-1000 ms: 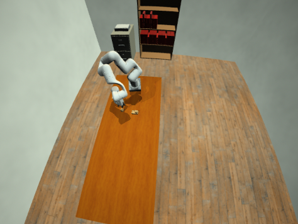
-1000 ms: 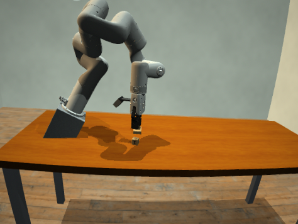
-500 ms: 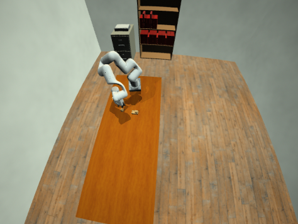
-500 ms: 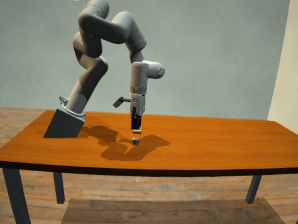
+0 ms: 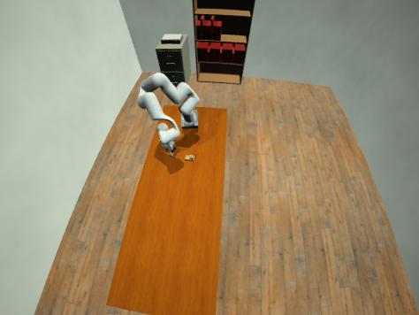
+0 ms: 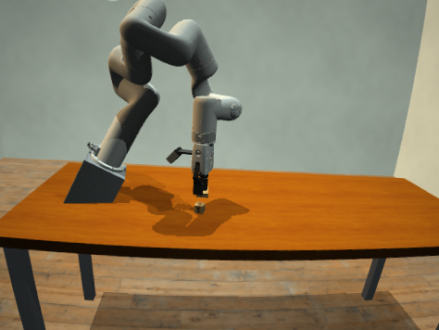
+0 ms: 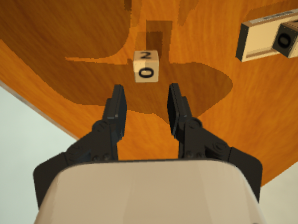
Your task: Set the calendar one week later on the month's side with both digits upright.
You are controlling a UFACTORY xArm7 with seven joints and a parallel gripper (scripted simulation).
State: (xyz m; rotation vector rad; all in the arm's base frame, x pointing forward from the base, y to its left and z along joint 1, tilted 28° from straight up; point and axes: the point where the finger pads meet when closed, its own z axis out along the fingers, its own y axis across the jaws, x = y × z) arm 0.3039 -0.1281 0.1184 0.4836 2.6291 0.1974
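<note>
A loose calendar cube [image 7: 146, 65] lies on the table, apart from the tray, with a 0 on the face toward me and a 2 on the face beside it. It also shows in the exterior view [image 6: 199, 208]. My gripper [image 7: 146, 95] hangs straight above it, half open, with nothing between the fingers; it also shows in the exterior view [image 6: 200, 189]. The wooden tray [image 7: 265, 37] lies flat at the upper right of the wrist view and holds the other cube [image 7: 286, 40], which shows a 0. The tray also shows in the top view [image 5: 190, 157]. The month's name is not readable.
The arm's base [image 6: 94, 181] stands at the table's left end in the exterior view. The table's long edge [image 7: 35, 110] runs close on the gripper's left. A bookshelf [image 5: 223, 40] and a cabinet [image 5: 173, 57] stand far off on the floor.
</note>
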